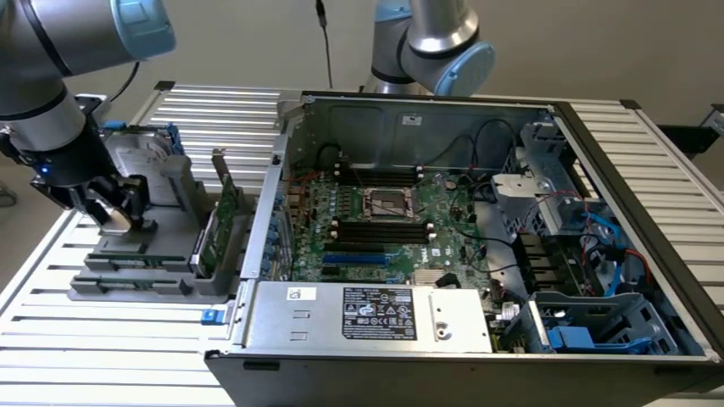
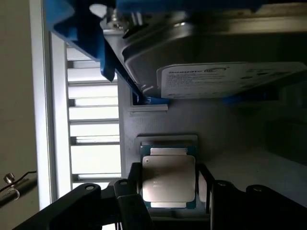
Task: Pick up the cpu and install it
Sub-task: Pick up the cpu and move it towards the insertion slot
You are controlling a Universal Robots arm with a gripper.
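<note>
The cpu point(image 2: 168, 179), a small square chip with a pale silvery top and a green rim, is held just above a square recess of the grey parts holder point(image 1: 147, 280). My gripper point(image 2: 169, 189) stands over it, a black finger point(image 2: 135, 184) against each of two opposite edges, shut on the chip. In the exterior view my gripper point(image 1: 114, 216) is low over the holder, at the exterior view's left of the open computer case point(image 1: 543, 119). Inside the case, the green motherboard point(image 1: 374, 242) carries a square metal-framed socket point(image 1: 388, 203).
A silver hard drive point(image 2: 225, 72) with a white label and blue rails sits in the holder just beyond the chip. An expansion card point(image 1: 226, 220) stands upright at the holder's case side. A second arm point(image 1: 436, 42) rises behind the case. Cables and drive bays crowd the case's right.
</note>
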